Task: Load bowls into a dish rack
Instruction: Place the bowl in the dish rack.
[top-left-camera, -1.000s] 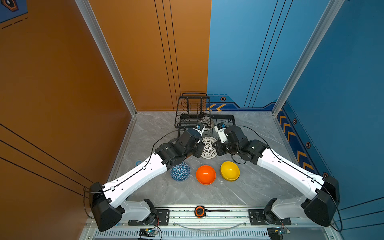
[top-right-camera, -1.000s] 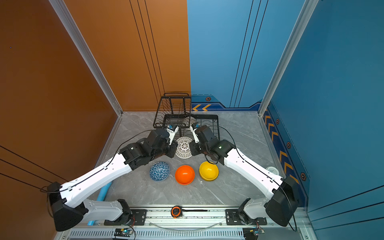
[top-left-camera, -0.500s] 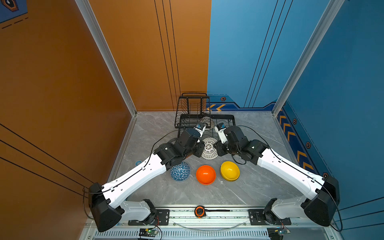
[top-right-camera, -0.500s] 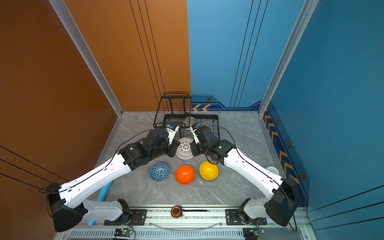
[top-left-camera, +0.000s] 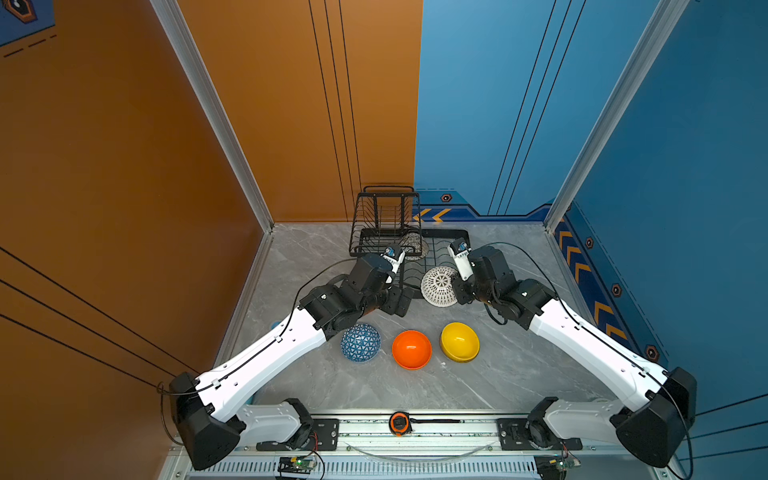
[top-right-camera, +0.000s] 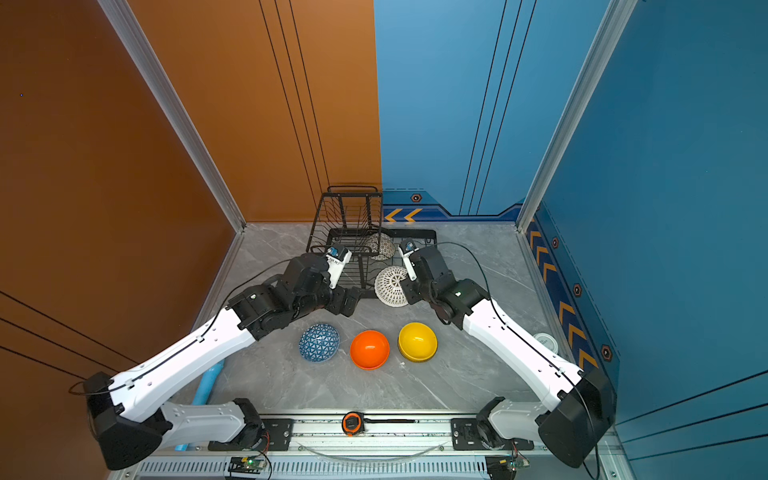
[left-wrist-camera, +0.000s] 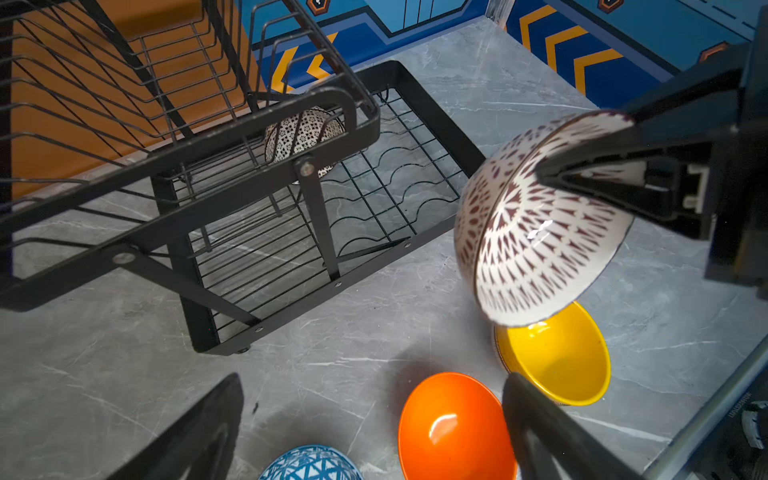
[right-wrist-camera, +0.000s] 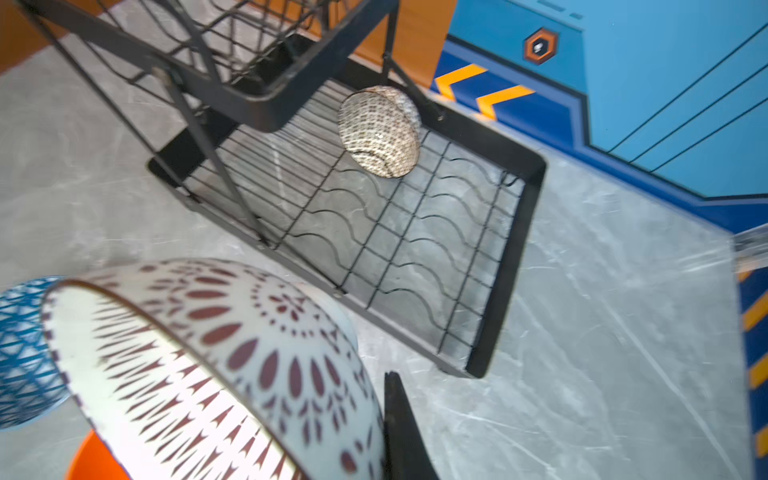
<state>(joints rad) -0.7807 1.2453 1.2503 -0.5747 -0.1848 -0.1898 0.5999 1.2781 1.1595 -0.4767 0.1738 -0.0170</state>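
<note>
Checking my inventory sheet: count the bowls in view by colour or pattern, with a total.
Blue bowl: 1
Orange bowl: 1
Yellow bowl: 1
White patterned bowls: 2, the held bowl and the racked bowl
Total: 5

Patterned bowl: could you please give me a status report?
Left jaws open, empty. Right jaws shut on patterned bowl, tilted, off the table. One speckled bowl in dish rack; nothing seen blocking it.
</note>
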